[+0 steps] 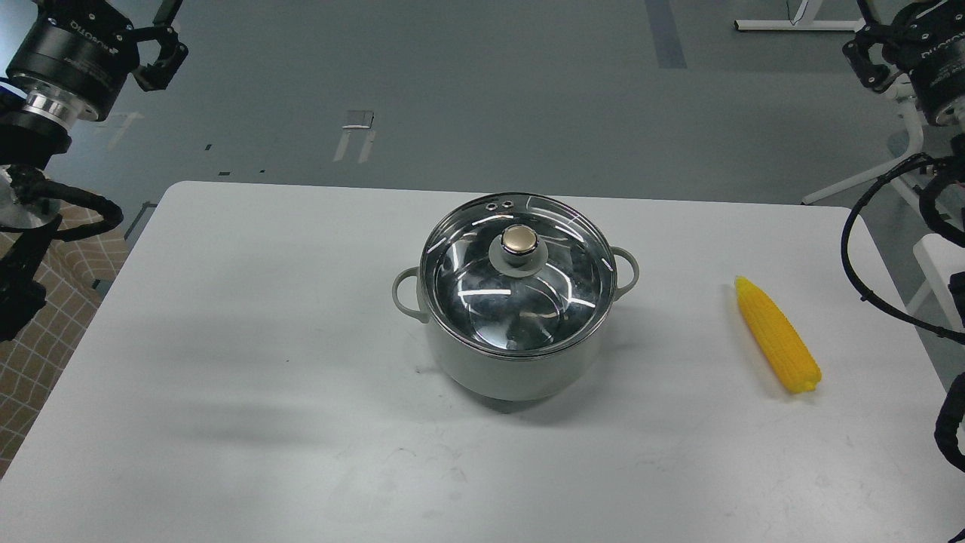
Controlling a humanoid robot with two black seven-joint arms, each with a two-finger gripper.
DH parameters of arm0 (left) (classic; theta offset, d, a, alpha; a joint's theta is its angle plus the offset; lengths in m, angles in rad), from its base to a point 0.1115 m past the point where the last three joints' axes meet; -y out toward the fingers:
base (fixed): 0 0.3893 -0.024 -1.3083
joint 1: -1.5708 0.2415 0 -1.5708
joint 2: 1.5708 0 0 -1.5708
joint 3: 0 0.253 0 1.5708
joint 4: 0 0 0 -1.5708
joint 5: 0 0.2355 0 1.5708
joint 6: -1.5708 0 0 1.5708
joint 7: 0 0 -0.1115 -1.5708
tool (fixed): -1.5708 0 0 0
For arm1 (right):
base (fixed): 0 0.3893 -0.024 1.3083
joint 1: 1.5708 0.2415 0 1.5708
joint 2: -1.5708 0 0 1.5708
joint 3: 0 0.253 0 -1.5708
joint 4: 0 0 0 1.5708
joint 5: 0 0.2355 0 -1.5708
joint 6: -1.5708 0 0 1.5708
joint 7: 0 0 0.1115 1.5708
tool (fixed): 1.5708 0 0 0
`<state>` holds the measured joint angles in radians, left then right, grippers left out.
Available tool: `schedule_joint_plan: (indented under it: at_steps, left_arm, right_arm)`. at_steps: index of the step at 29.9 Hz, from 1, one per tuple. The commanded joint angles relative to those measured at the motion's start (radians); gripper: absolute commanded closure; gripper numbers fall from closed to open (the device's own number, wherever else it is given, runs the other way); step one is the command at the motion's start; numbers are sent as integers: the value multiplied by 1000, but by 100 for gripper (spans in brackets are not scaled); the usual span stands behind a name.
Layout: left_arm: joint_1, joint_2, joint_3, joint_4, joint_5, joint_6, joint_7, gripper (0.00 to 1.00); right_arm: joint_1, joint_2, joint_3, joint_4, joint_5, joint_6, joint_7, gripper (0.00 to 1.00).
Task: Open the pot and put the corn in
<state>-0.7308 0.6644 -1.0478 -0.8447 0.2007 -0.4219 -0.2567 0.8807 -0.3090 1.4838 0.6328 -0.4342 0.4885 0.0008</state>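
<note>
The pot (513,354) stands in the middle of the white table (249,377), pale grey-green, with a loop handle on each side. Its glass lid (520,294) with the gold knob (519,239) sits on top, closing it. The corn (776,335), a bright yellow cob, lies on the table to the right of the pot, pointed end away from me. My left gripper (162,45) hangs high at the top left, far from the pot. My right gripper (874,49) hangs at the top right, above and behind the corn. Both are partly cut off by the view's edge and hold nothing I can see.
Black cables (882,279) loop down from my right arm past the table's right edge. A chequered brown surface (45,332) lies beside the table's left edge. Grey floor and white stand legs (859,181) lie beyond the table.
</note>
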Motion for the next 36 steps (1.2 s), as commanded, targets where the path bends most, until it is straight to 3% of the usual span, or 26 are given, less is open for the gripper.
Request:
schedule_joint_plan:
  at_steps: [1,12,23,30,34,36]
  left_arm:
    - [-51,-5,0,55,23,-2,0,2]
    - [-111,-49,25,99,43,-5,5,2]
    - [-111,-63,28,76,138,-31,-41,3]
    - [-71,-3,35,-149,468,-26,-46,7]
    - [-38,79,42,-396,604,3,-44,7]
    - [-38,92,42,-439,676,8,-44,8]
  right_arm:
    - [21,22,-13,-1,2,0,1,0]
    - [29,22,-2,-2,5,0,-2,0]
    - [-15,16,1,19,5,0,8,0]
    - [-62,-10,4,28,5,0,11,0]
    - [-69,-33,35,28,5,0,11,0]
    - [-71,-35,38,28,5,0,11,0]
